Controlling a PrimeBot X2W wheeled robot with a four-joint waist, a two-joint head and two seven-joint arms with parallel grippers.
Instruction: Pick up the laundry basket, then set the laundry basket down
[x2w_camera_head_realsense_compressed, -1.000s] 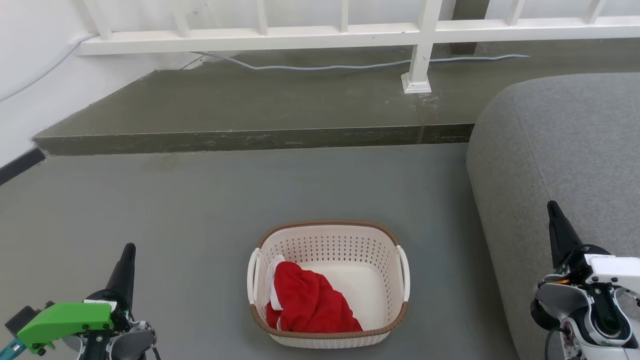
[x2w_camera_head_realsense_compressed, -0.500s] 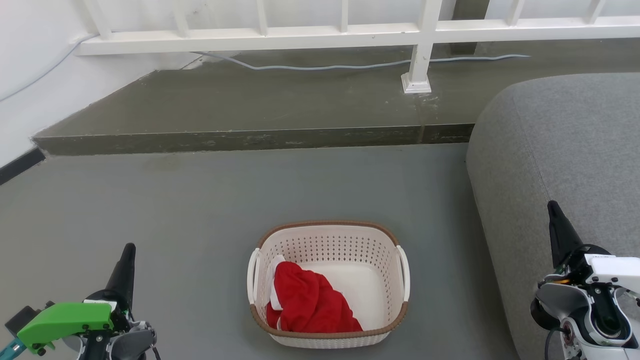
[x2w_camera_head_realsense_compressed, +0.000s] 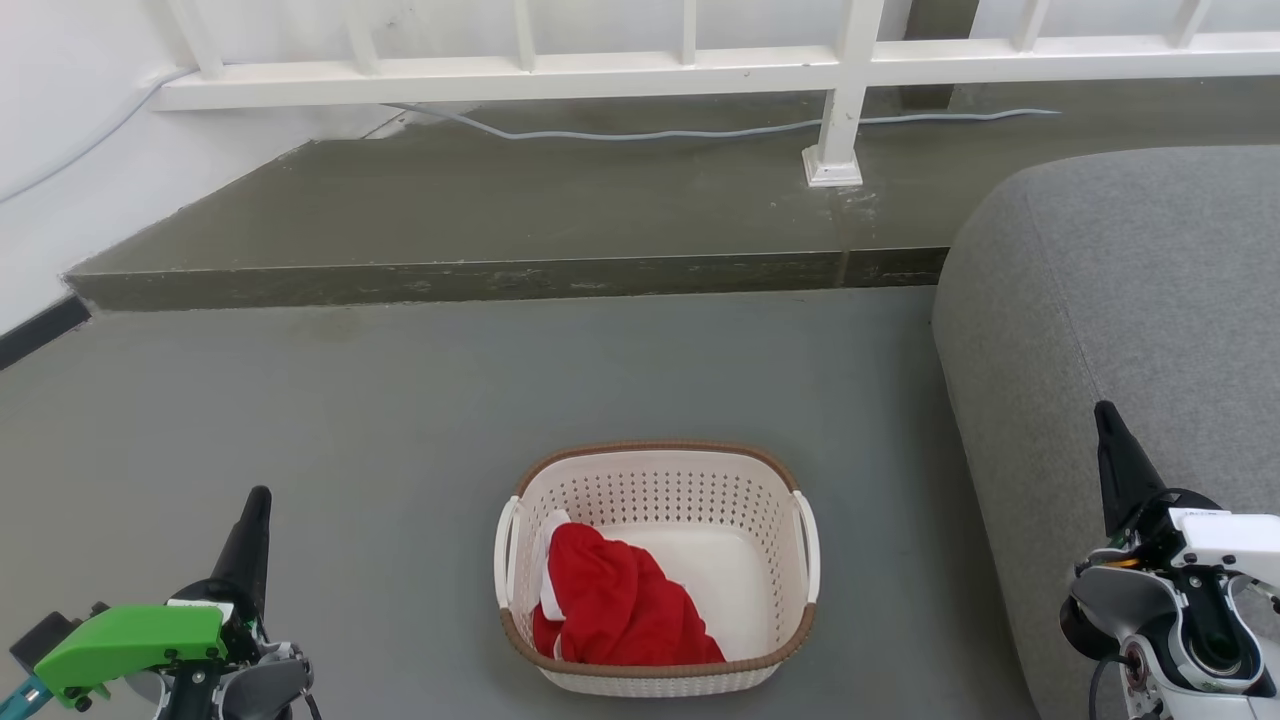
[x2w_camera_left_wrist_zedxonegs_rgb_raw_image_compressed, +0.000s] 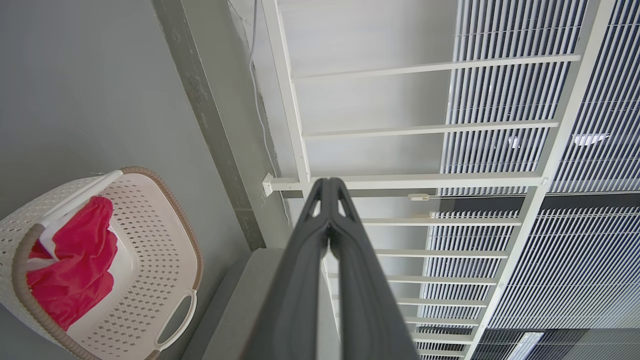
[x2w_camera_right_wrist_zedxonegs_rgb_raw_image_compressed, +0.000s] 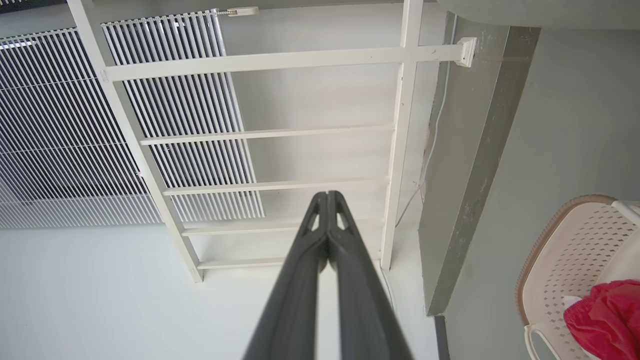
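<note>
Sitting on floor (x2w_camera_head_realsense_compressed: 400, 400), laundry basket (x2w_camera_head_realsense_compressed: 660, 490), red cloth (x2w_camera_head_realsense_compressed: 620, 600)

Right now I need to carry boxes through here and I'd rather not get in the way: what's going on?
Nothing is being handled yet. The laundry basket sits on the grey floor beside the sofa, with a red cloth inside. The robot's left gripper and right gripper are both shut and empty, one on each side of the basket and clear of it. The pick-up has not begun.
</note>
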